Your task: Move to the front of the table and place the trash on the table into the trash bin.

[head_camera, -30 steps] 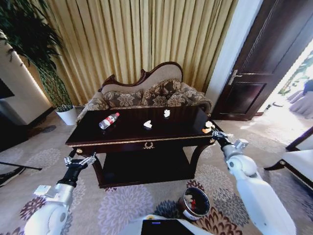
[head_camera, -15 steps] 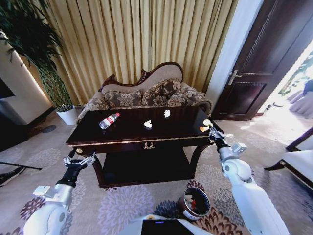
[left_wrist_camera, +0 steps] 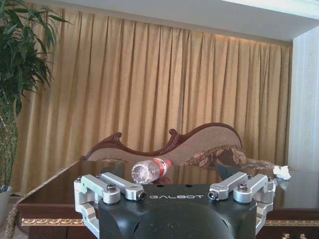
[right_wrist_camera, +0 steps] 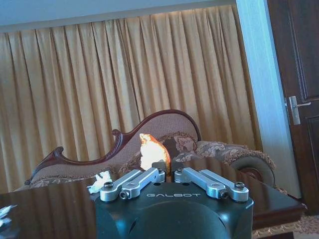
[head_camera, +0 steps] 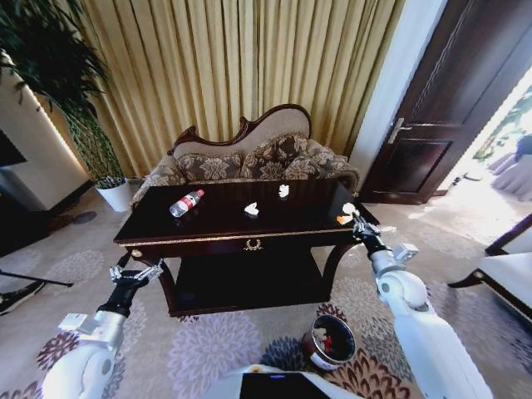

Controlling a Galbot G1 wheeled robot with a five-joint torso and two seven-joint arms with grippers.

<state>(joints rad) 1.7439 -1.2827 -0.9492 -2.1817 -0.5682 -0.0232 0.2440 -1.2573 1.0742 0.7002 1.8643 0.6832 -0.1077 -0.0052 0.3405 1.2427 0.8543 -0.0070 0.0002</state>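
Your right jaws (head_camera: 359,223) sit clenched, drawn in on the yellowish scrap (right_wrist_camera: 153,152) at the right end of the bench (head_camera: 224,226). The grasp looks made, though the tips are partly hidden. Over the last second that arm has crept up and inward from the bench corner with the scrap, so the first pickup is under way and lifted clear. Your left jaws (head_camera: 133,273) hang released, low before the left end. Still lying on the bench are the clear bottle (head_camera: 185,203) on its side and two white scraps (head_camera: 251,210). The trash bin (head_camera: 316,356) stands on the carpet beneath your right arm, already holding some red and white bits.
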